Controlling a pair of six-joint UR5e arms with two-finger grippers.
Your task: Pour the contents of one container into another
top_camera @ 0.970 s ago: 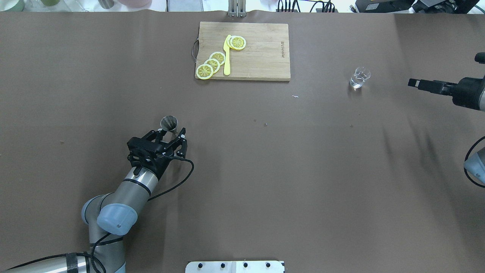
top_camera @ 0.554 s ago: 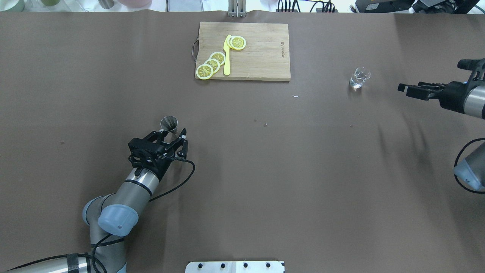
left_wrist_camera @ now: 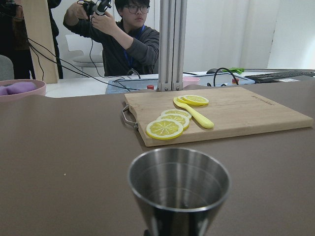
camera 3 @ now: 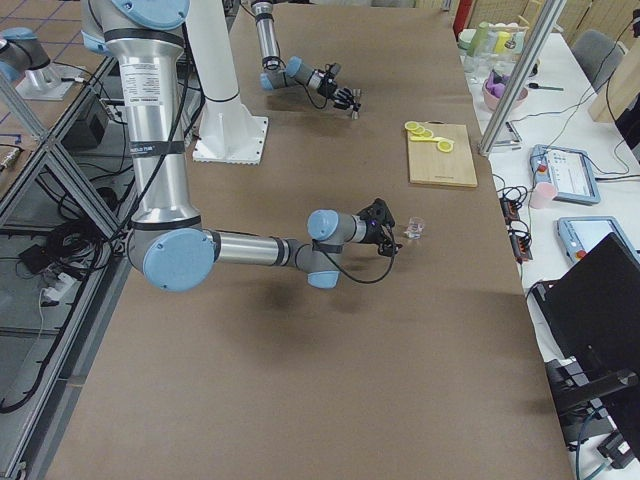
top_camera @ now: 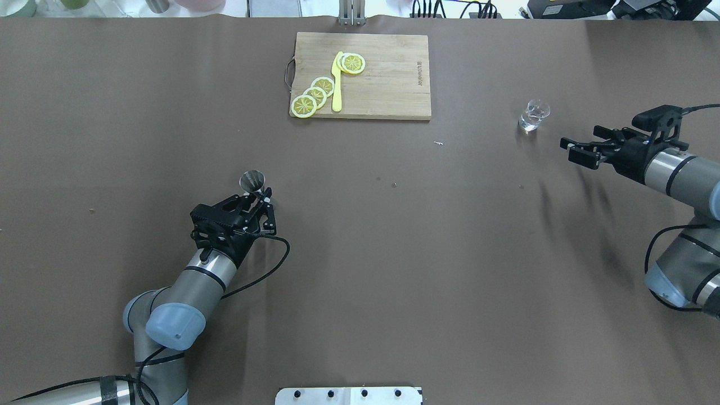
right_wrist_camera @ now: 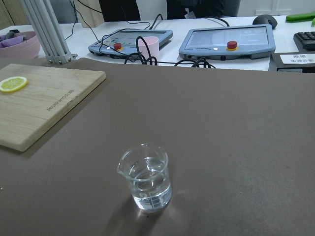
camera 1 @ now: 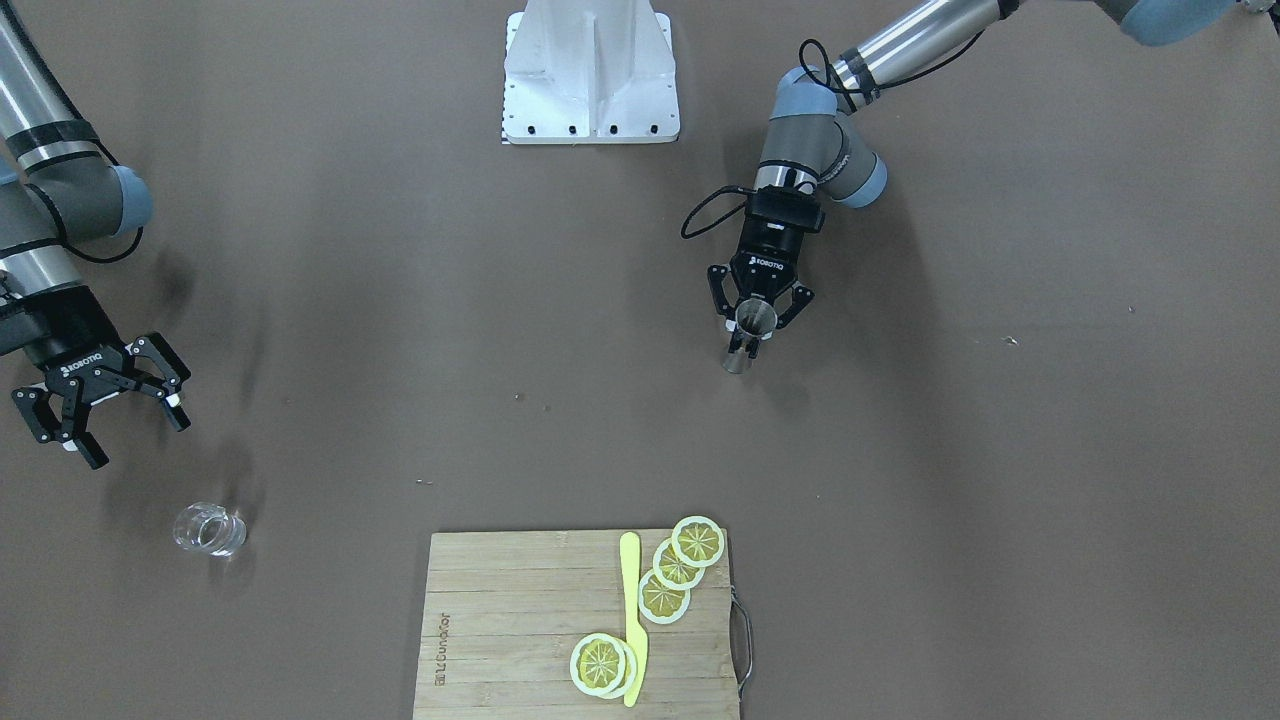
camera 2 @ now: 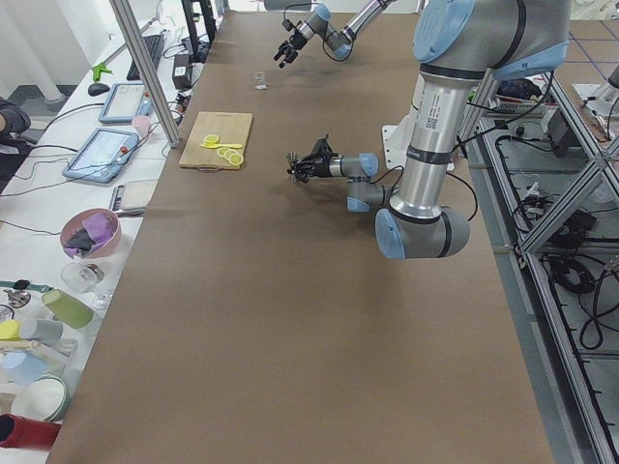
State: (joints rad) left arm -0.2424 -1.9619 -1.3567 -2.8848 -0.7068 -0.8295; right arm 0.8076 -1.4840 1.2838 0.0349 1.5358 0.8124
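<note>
The jigger [top_camera: 251,181] is a small silver metal double cone standing upright on the brown table, left of centre. It fills the lower left wrist view as the jigger [left_wrist_camera: 179,191] with its mouth up. My left gripper [top_camera: 258,198] is shut on the jigger's narrow waist [camera 1: 746,338]. The clear glass cup [top_camera: 533,115] stands far right and appears to hold a little clear liquid [right_wrist_camera: 147,189]. My right gripper [top_camera: 569,151] hovers open a short way to the right of the cup and nearer the robot, not touching it. Seen from the front, the right gripper [camera 1: 135,440] has its fingers spread above the cup [camera 1: 210,530].
A wooden cutting board [top_camera: 388,79] with lemon slices [top_camera: 315,95] and a yellow knife [top_camera: 336,84] lies at the far middle. The robot's white base plate [camera 1: 590,70] is at the near edge. A person [left_wrist_camera: 123,34] is behind the far table edge.
The left gripper's fingers closed in from half open onto the jigger's waist. The right arm swung in from the right edge toward the glass cup, its gripper still open.
</note>
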